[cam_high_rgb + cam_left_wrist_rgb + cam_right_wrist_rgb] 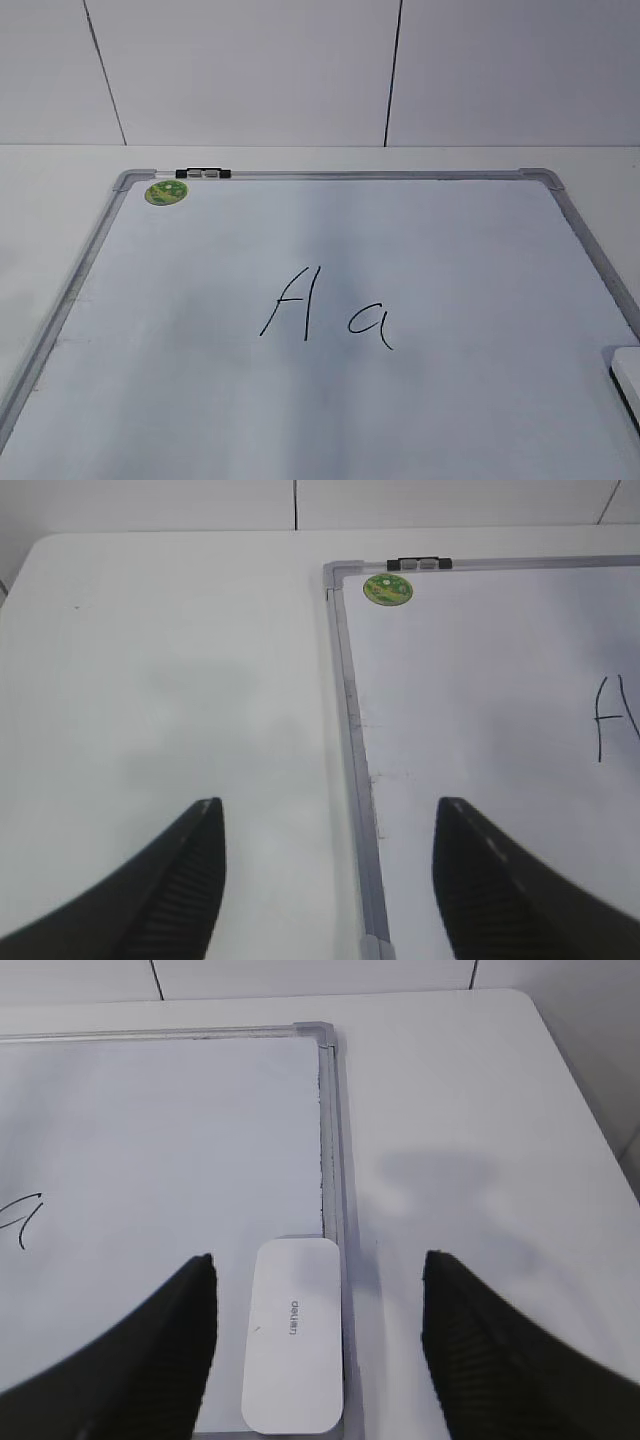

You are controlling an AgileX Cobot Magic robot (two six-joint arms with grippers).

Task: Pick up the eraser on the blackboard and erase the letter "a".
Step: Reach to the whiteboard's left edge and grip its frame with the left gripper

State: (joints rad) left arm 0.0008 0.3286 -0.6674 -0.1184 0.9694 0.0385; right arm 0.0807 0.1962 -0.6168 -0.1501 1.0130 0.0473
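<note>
Eraser (292, 1335) lies between right end effector (315, 1350) fingers, seemingly below.

Exterior view: the eraser (628, 385) is cut by the right edge, only a sliver showing; the board (90, 260) runs off the bottom. Neither arm appears there. Right wrist view: the small grey lettering on the eraser (293, 1350) reads "deli".
</note>
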